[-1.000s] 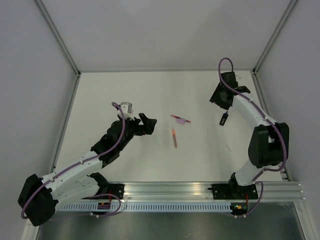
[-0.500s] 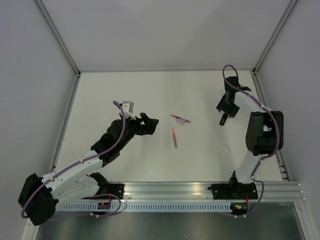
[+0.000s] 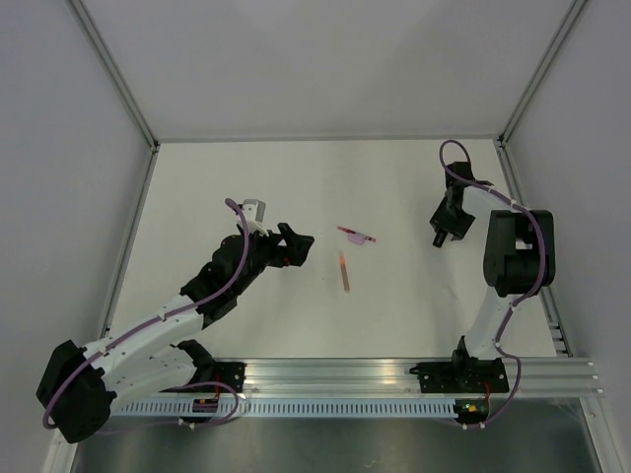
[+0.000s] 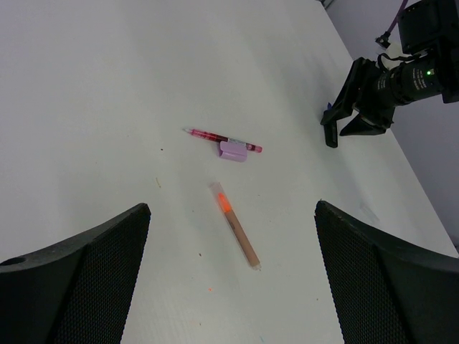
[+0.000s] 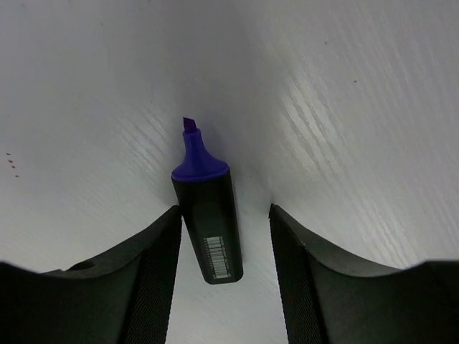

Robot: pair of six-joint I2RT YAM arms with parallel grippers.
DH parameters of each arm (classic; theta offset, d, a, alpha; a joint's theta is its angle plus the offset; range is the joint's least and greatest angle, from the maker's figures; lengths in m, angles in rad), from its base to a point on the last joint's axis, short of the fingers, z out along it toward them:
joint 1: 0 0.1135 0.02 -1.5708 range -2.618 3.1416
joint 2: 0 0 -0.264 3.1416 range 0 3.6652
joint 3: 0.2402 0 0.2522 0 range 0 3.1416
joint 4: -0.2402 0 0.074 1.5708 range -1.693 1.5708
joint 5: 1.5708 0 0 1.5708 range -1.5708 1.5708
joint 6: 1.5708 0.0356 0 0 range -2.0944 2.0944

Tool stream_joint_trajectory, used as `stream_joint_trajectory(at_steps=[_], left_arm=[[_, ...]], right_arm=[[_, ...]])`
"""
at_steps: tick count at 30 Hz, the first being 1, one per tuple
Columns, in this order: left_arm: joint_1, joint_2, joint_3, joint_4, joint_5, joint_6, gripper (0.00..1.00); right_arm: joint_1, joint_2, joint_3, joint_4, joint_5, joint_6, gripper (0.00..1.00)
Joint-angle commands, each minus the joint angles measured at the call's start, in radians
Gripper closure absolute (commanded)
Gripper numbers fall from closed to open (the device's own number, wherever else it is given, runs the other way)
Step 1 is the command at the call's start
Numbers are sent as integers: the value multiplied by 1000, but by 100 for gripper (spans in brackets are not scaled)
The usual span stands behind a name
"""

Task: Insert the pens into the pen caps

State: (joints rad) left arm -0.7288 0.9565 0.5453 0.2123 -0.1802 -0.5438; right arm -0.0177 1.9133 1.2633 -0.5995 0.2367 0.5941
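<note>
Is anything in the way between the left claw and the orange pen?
No, nothing visible is. The left gripper is open, and only bare table lies between it and the orange pen. The pink pen lies farther away, beyond the orange one.

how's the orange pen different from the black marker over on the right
Colour: the orange pen has a brown body with an orange end; the black marker is black with a purple tip.
Shape: the orange pen is slim, the black marker stubby with a bare wedge tip.
Place: the orange pen lies in the open; the black marker lies inside the open right gripper.
Both rest on the white table.
</note>
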Motion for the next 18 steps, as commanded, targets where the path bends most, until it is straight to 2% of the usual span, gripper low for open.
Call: stream_joint_trajectory(at_steps=[1, 7, 10, 13, 16, 18], left_arm=[[-3, 7, 42, 16, 10, 36, 0], [-1, 18, 47, 19, 27, 45, 1], [-1, 25, 48, 25, 53, 48, 1], [-3, 50, 59, 30, 80, 57, 2], [-3, 74, 73, 38, 133, 74, 3], [-3, 108, 94, 45, 201, 93, 4]], right_arm=[[-5, 64, -39, 50, -7, -17, 43], [-7, 49, -42, 55, -10, -36, 53], [-5, 17, -47, 50, -22, -42, 63], [-1, -19, -65, 64, -62, -47, 82], [12, -54, -93, 95, -109, -45, 94], [40, -72, -111, 116, -135, -39, 98]])
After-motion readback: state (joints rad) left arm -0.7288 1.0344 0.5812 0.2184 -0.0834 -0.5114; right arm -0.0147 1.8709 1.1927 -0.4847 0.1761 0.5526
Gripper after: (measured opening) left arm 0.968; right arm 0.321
